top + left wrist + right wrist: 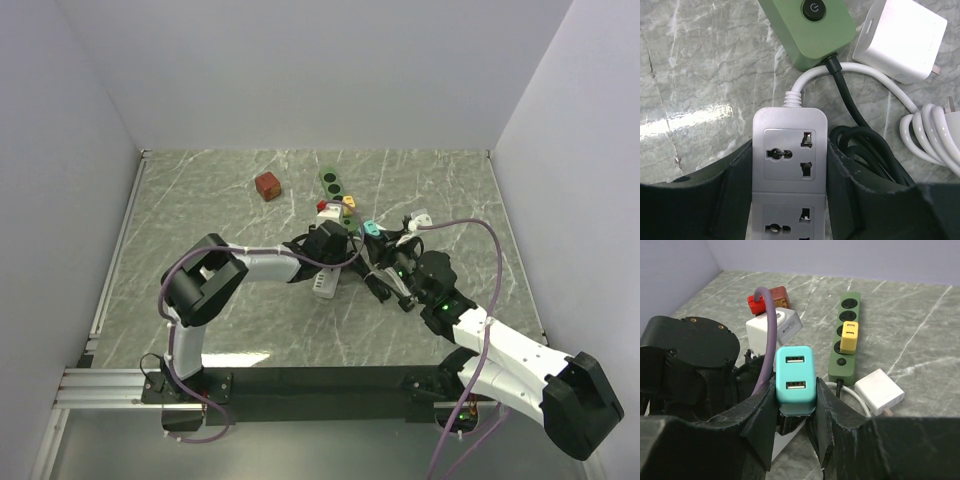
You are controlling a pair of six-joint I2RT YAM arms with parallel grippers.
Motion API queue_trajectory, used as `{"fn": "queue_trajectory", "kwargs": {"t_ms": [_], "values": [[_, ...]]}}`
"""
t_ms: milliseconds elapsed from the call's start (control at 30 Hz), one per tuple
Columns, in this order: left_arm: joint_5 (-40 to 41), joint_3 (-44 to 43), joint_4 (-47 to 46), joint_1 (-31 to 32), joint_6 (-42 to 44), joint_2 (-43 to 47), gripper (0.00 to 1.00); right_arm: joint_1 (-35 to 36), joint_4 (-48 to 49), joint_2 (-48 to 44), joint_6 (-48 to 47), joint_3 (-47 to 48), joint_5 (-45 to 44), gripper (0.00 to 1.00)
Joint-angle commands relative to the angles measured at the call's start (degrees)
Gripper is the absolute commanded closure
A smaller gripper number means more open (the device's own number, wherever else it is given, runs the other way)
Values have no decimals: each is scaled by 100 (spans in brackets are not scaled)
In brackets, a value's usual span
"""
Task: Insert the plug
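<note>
My right gripper (796,407) is shut on a teal two-port USB plug (795,374), one finger pressed on each side of it. The top view puts this plug (370,228) just right of the left wrist. My left gripper (789,200) is shut on a white power strip (789,150), black fingers (850,185) clamping its long sides, sockets facing up and unoccupied. From above, the strip (326,283) sticks out below the left gripper (330,245). A bit of the white strip shows under the teal plug in the right wrist view; the plug's prongs are hidden.
A green power strip (846,335) carrying a yellow plug (850,335) lies beyond, its black cord coiled beside the white strip. A white charger (772,327) and a brown cube (268,186) lie nearby. Walls enclose the table.
</note>
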State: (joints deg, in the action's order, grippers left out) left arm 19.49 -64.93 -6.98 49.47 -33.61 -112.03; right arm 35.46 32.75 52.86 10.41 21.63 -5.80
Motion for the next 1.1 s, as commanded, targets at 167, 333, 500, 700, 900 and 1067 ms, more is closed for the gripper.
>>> {"fn": "queue_trajectory", "kwargs": {"t_ms": [167, 333, 500, 700, 900, 1067], "values": [[-577, 471, -707, -25, 187, 408, 9, 13, 205, -13, 408, 8, -421, 100], [-1086, 893, -1015, -25, 460, 813, 1, 66, 153, 198, 567, 69, -606, 100], [-1588, 1507, -1244, -34, 373, 1472, 1, 224, 118, 444, 760, 105, -993, 100], [-1342, 2606, -1736, -25, 214, 2273, 0, 470, 126, 1032, 927, 228, -1221, 100], [-1097, 3239, -2271, -25, 100, 2448, 10, 646, 91, 1332, 962, 439, -1309, 100], [-412, 3951, -2632, -43, 117, 3378, 18, 725, 30, 1420, 945, 553, -1415, 100]]}}
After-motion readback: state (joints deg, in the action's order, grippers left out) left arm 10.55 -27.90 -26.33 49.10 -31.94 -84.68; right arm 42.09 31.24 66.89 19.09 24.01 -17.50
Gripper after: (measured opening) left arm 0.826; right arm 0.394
